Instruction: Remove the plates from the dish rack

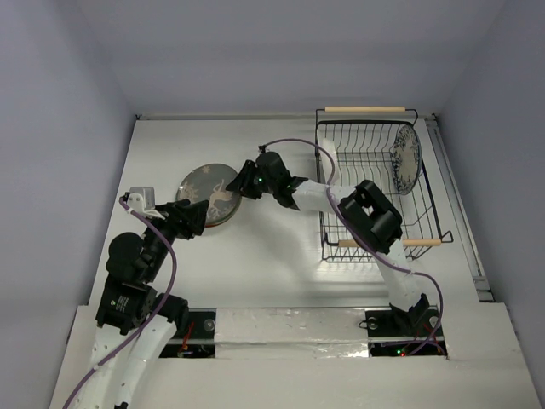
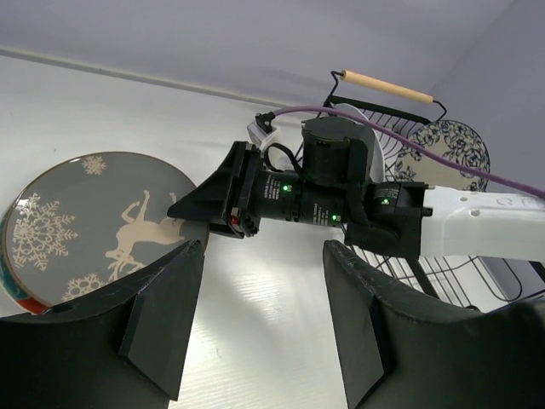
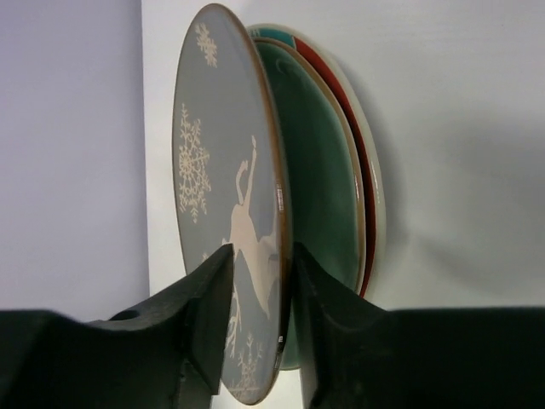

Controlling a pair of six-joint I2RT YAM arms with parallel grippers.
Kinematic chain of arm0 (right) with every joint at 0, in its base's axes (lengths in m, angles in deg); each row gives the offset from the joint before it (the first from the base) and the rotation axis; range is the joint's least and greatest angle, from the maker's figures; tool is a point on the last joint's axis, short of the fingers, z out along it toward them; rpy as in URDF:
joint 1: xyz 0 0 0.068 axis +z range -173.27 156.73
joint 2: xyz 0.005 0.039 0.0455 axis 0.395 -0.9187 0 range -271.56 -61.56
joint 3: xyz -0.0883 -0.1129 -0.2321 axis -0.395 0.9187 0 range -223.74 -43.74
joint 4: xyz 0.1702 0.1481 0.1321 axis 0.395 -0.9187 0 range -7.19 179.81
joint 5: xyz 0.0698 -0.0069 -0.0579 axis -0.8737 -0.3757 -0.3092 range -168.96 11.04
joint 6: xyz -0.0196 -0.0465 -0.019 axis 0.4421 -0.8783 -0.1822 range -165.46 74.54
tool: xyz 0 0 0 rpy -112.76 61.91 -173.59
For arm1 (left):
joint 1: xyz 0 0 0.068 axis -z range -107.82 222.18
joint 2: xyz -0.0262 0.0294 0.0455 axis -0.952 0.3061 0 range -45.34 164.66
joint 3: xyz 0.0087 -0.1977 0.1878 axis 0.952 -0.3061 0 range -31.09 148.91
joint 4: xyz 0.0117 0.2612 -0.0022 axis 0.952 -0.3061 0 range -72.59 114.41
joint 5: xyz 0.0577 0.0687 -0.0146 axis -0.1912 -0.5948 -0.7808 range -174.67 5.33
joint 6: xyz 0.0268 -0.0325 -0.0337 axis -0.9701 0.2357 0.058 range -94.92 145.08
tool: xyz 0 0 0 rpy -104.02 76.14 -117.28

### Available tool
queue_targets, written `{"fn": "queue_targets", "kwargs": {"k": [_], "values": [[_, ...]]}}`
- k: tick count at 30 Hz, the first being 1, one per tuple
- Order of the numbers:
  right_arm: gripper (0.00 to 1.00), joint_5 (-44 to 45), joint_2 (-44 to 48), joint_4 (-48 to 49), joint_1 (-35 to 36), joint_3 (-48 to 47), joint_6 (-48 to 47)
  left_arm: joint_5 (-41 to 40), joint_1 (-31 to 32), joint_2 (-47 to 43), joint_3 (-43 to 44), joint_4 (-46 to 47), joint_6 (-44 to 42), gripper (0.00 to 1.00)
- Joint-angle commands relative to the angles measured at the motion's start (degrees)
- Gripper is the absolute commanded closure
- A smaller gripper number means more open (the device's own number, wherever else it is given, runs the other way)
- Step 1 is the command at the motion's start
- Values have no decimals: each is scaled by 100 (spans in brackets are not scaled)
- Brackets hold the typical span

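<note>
My right gripper (image 3: 260, 260) is shut on the rim of a grey-brown plate (image 3: 217, 162) with white snowflakes and a deer. One finger lies on its face and the other under it. The plate rests tilted on a stack: a teal-green plate (image 3: 315, 153) over a teal-and-red plate (image 3: 358, 145). The stack lies left of centre on the table, with the grey plate (image 1: 204, 189) uppermost and my right gripper (image 1: 232, 194) at its right edge. My left gripper (image 2: 264, 247) is open and empty just in front of the stack. The black wire dish rack (image 1: 341, 170) at the right holds two upright plates: a plain white one at its left and a white one with dark floral pattern (image 1: 407, 159) at its right.
The right arm stretches leftward from the rack across the middle of the table. The rack's wooden handles (image 1: 364, 109) lie at its far and near ends. Walls close the table at the back and on both sides.
</note>
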Motion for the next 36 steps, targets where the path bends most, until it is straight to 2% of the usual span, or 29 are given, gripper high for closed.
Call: {"fn": "queue_targets", "kwargs": {"k": [1, 7, 8, 11, 15, 20, 25, 27, 30, 32, 34, 35, 36], "values": [[58, -18, 229, 354, 154, -139, -188, 65, -25, -66, 1, 311, -9, 45], [40, 465, 449, -305, 268, -165, -767, 74, -25, -75, 1, 312, 0, 45], [30, 631, 493, -428, 269, -200, -873, 83, -25, -75, 1, 320, 0, 45], [17, 895, 564, -894, 321, -350, -1277, 100, -25, -84, -16, 329, -9, 45], [15, 1440, 731, -1316, 436, -464, -1637, 92, -25, -110, -16, 329, -1, 45], [11, 2397, 705, -2379, 567, -963, -2226, 109, -25, -136, -16, 338, -1, 45], [8, 2759, 564, -3118, 567, -1316, -2561, 118, -25, -180, -16, 338, 0, 45], [10, 2935, 660, -3154, 567, -1256, -2605, 118, -25, -198, -25, 338, 0, 45], [24, 3058, 1072, -3075, 620, -1037, -2727, 101, -25, -215, -25, 338, 0, 45], [28, 2971, 1397, -2987, 620, -922, -2903, 101, -25, -215, -25, 338, -1, 45], [45, 2970, 1933, -3048, 620, -860, -3149, 109, -25, -207, -25, 338, -9, 45], [62, 3075, 2118, -3074, 620, -842, -3263, 109, -25, -207, -16, 338, -1, 45], [71, 3189, 2529, -3162, 620, -807, -3499, 101, -25, -207, -25, 338, 0, 45]]}}
